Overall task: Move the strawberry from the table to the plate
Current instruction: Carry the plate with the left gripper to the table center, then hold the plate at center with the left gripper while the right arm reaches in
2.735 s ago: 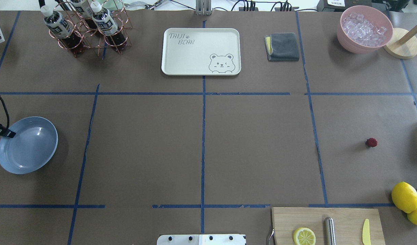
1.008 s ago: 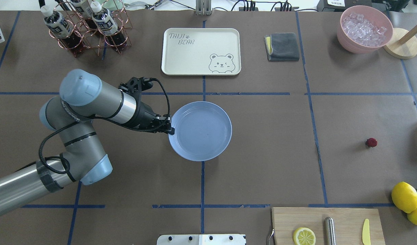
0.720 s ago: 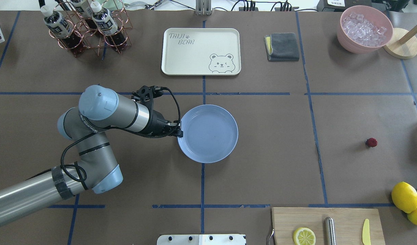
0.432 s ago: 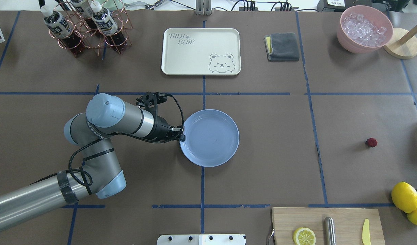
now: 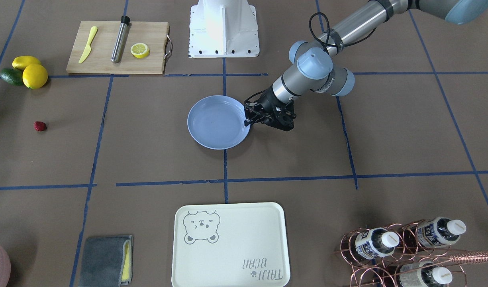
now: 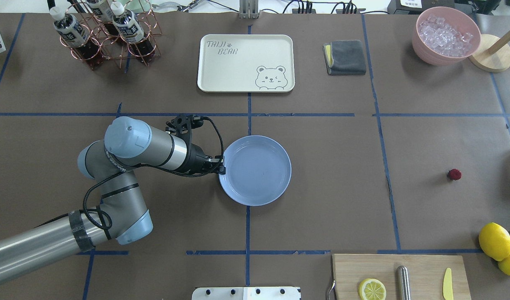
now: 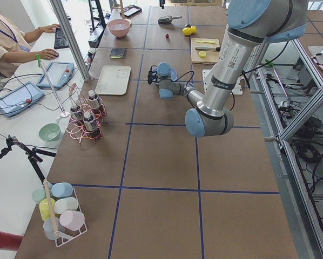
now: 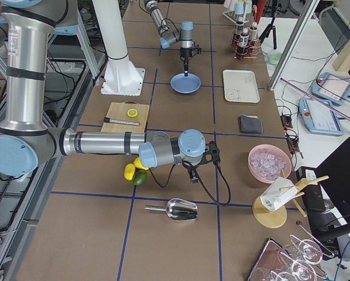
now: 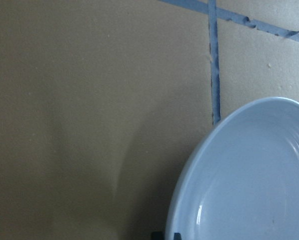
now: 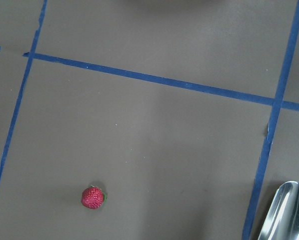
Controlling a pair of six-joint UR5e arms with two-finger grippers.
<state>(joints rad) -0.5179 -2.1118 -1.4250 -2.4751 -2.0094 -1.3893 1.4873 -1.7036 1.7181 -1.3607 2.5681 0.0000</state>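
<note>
The taped brown table (image 6: 321,200) bears the blue plate (image 6: 255,170). The strawberry (image 6: 454,174) lies well apart from the plate on the robot's right; the cream tray (image 6: 245,62) lies beyond the plate

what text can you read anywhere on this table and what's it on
"TAIJI BEAR": printed on the cream tray.
Labels on the bottles in the copper rack: too small to read.
Lettering on the left arm: too blurred to read.
No other text shows.
</note>
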